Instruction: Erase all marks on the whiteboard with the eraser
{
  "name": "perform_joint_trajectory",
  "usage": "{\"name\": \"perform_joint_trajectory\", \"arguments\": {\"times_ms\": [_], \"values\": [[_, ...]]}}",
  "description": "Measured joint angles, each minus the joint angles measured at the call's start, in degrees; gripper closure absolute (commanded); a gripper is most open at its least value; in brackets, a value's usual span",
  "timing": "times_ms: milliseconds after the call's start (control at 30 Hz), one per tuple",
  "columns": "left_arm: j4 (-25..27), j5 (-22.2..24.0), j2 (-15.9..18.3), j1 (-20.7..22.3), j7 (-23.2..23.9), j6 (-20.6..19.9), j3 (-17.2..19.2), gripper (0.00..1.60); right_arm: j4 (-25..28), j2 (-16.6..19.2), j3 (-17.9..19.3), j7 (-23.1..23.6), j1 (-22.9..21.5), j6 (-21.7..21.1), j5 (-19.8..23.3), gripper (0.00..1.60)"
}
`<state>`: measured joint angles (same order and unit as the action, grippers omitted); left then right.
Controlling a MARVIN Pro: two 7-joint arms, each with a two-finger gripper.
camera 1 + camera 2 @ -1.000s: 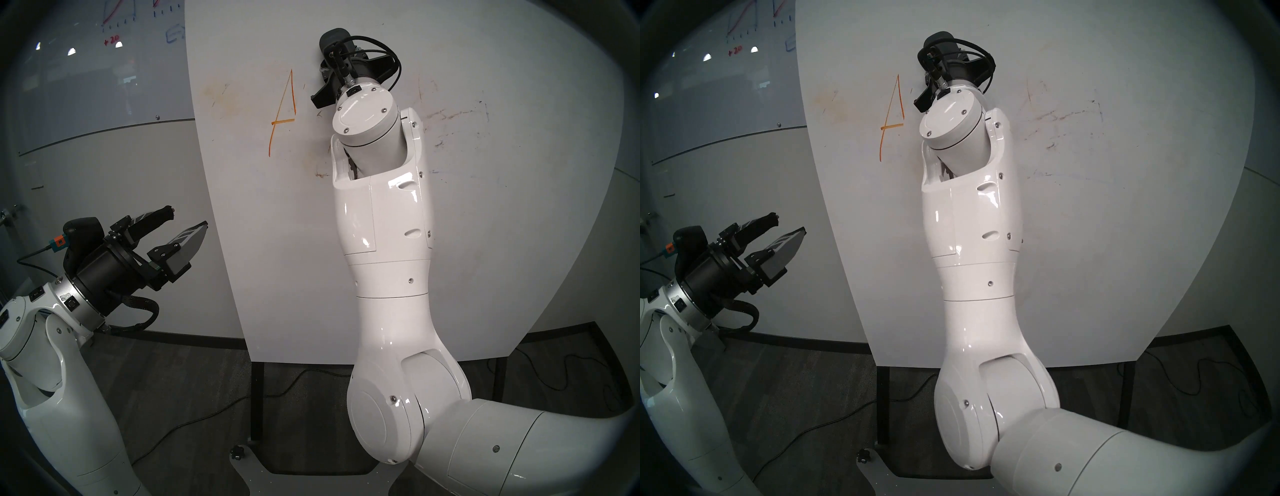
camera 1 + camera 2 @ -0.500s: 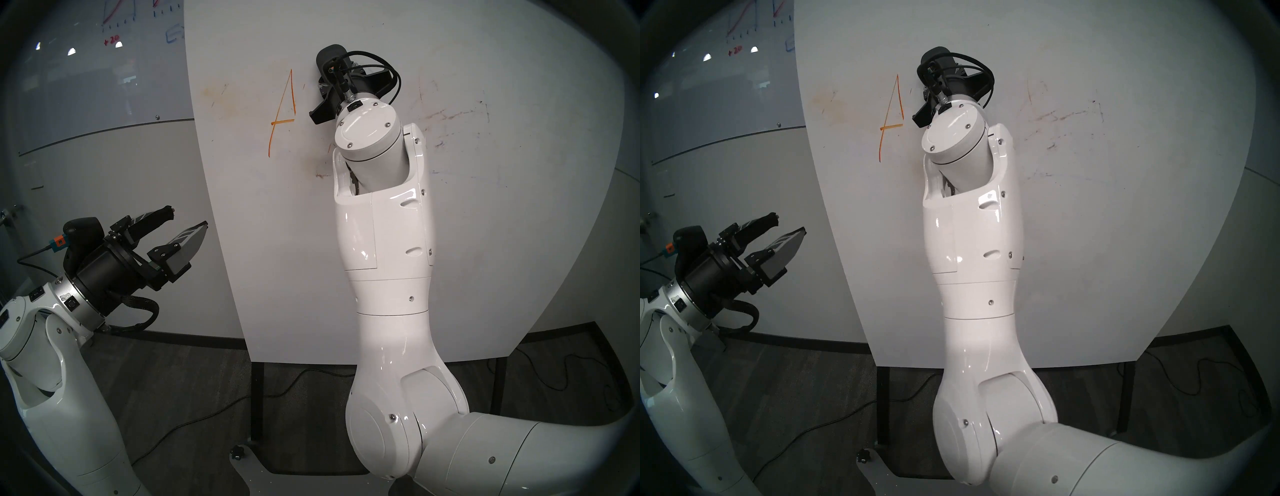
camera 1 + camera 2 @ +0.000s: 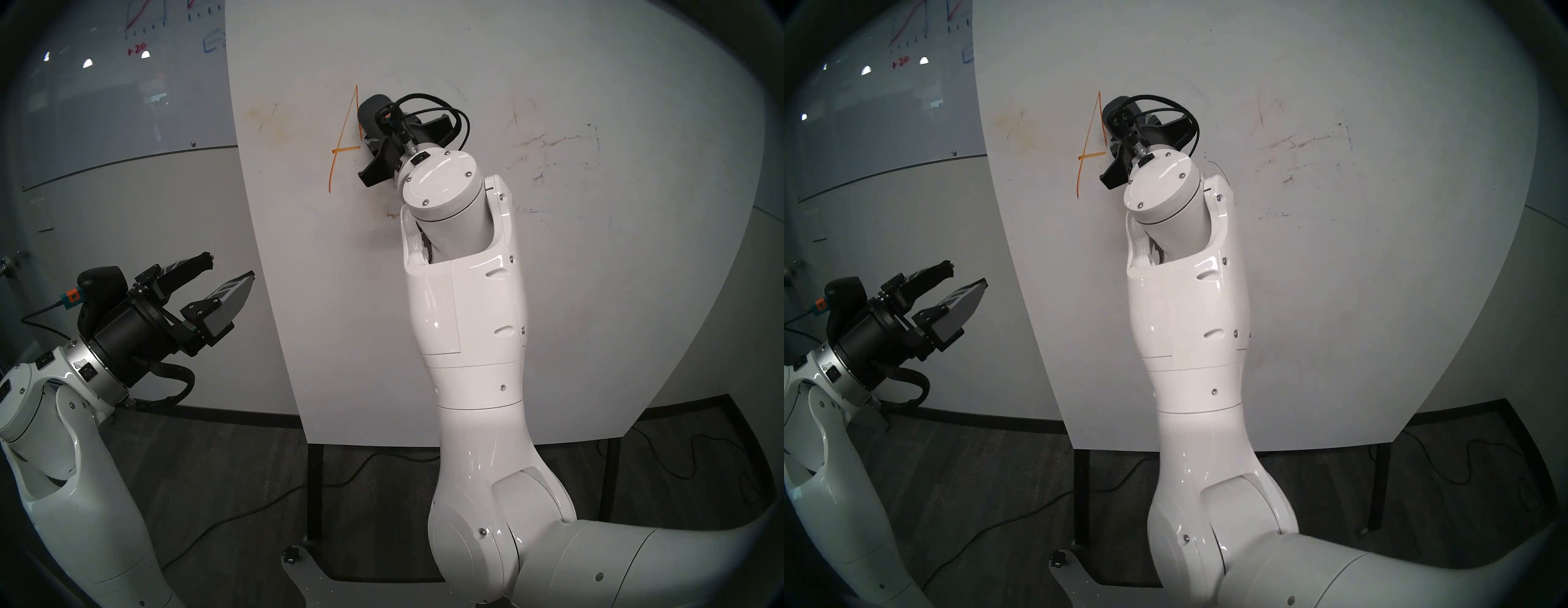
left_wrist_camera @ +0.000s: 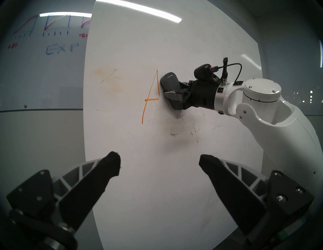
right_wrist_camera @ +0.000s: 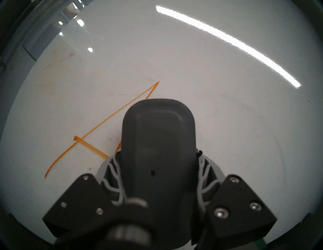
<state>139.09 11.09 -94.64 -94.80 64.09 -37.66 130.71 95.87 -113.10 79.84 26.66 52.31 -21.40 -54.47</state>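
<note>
One eraser [image 4: 170,83] sits clamped in the right hand [image 4: 172,93], just right of the orange mark [image 4: 151,97].

The eraser [image 5: 158,139] is beside the right leg of the orange letter A [image 4: 150,97], and both legs and the crossbar show in the left wrist view. From the head view the right arm [image 3: 471,322] hides the right gripper's [image 4: 172,95] fingertips and the middle of the whiteboard [image 3: 348,318]. The whiteboard's top runs off the picture. The glass wall board [image 3: 119,85] scribbles are too small to read there.
</note>
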Motion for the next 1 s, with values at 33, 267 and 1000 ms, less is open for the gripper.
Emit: {"name": "perform_joint_trajectory", "arguments": {"times_ms": [33,267,1000], "values": [[0.0,0.0,0.0,0.0,0.0,0.0,0.0,0.0,0.1,0.2,-0.3,0.8,0.4,-0.2,0.3,1.6],[0.0,0.0,0.0,0.0,0.0,0.0,0.0,0.0,0.5,1.2,-1.1,4.1,2.2,-1.0,1.1,1.6],[0.0,0.0,0.0,0.0,0.0,0.0,0.0,0.0,0.3,3.6,-4.5,7.4,5.2,-3.6,3.1,1.6]]}}
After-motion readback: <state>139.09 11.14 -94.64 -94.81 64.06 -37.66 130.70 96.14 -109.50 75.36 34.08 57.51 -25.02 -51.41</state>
